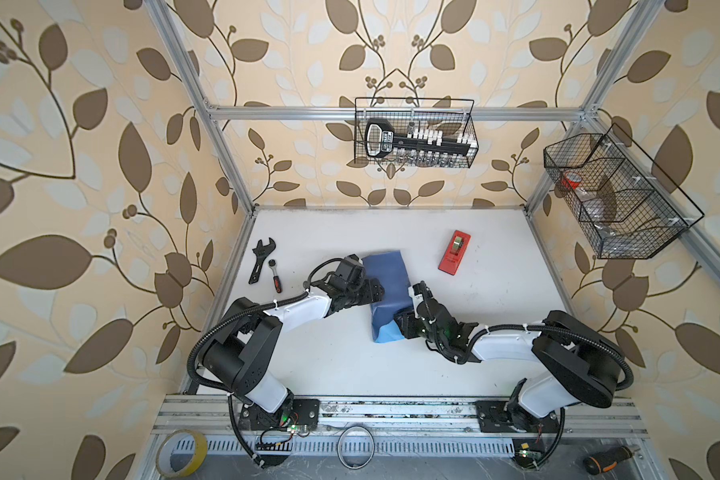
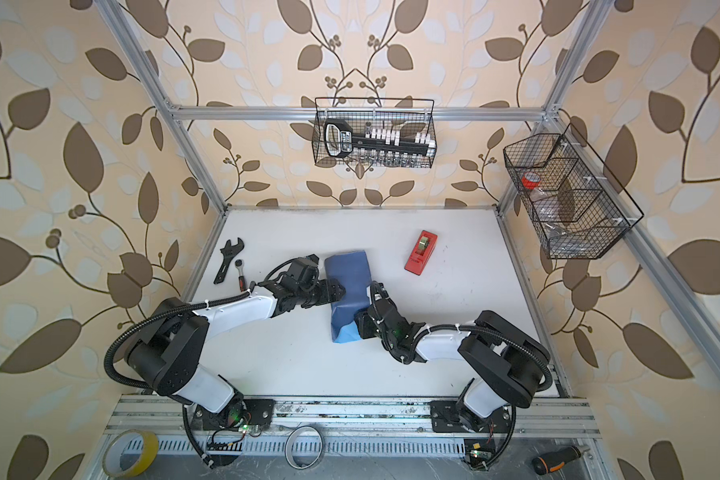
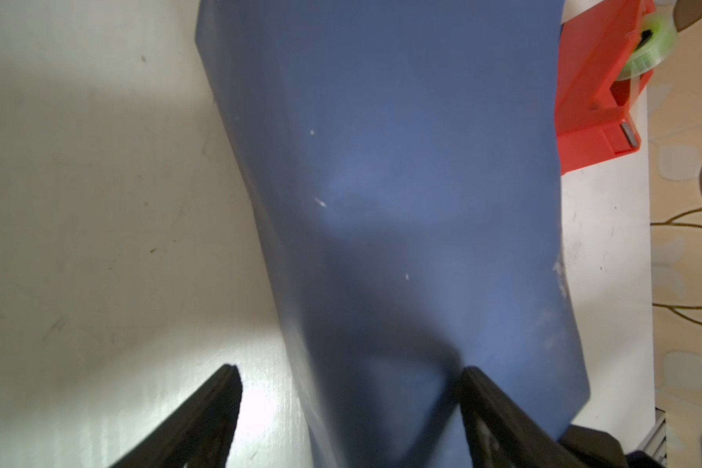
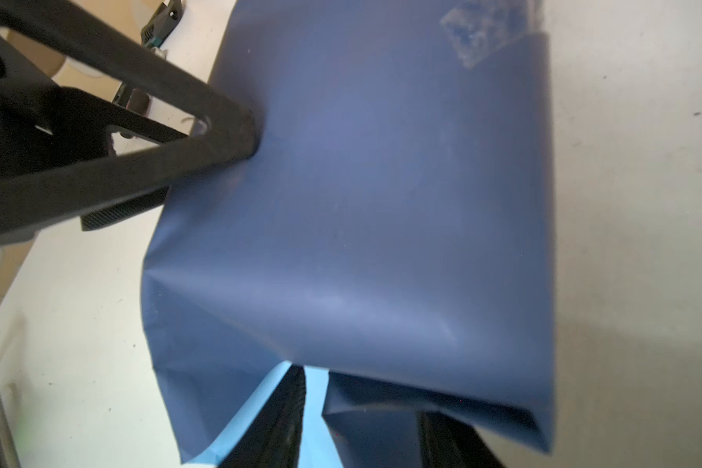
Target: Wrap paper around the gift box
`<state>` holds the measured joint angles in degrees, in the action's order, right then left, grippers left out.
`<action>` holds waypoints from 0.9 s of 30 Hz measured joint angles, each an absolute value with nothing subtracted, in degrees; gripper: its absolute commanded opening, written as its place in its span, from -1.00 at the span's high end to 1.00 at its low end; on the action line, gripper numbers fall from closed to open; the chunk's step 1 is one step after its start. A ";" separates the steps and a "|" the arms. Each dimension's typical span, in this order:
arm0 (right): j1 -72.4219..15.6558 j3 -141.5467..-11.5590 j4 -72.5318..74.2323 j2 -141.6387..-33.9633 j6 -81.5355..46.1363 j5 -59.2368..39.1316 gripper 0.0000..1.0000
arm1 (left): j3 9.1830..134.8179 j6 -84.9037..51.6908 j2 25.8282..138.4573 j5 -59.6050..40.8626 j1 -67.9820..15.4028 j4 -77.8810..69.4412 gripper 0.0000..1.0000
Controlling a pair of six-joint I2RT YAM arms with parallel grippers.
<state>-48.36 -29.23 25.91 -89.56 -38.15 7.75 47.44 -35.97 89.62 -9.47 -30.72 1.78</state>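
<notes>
The paper (image 1: 385, 286) (image 2: 348, 282) lies folded into a long slate-blue bundle in the middle of the table, with its light-blue face showing at the near end (image 4: 317, 413). The gift box is hidden. My left gripper (image 1: 378, 291) (image 3: 349, 370) is open. One of its fingers (image 4: 228, 133) touches the top of the paper and the other stands over bare table beside the bundle's edge. My right gripper (image 1: 400, 327) (image 4: 361, 397) is at the bundle's near end, jaws apart, with a loose flap of paper between them. A clear tape strip (image 4: 475, 36) sits on the paper's seam.
A red tape dispenser (image 1: 454, 252) (image 3: 600, 93) stands behind and to the right of the bundle. A black wrench (image 1: 260, 259) and a ratchet (image 1: 274, 275) lie at the left edge. Wire baskets hang on the back rail (image 1: 415, 133) and the right post (image 1: 616, 195).
</notes>
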 measured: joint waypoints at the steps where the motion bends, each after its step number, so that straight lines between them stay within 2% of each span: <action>1: -48.31 -28.95 26.55 -89.93 -38.06 7.62 -0.06 | 47.44 -35.99 89.62 -9.47 -30.72 1.78 -0.71; 18: -46.78 -24.95 37.19 -93.58 -37.91 4.01 -0.30 | 47.44 -35.99 89.62 -9.47 -30.72 1.78 -0.71; 27: -46.41 -23.70 39.99 -93.89 -37.71 2.50 -0.30 | 47.44 -35.99 89.62 -9.47 -30.72 1.78 -0.71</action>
<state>-46.41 -23.70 39.99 -93.89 -37.71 2.50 47.44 -35.99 89.62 -9.47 -30.72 1.78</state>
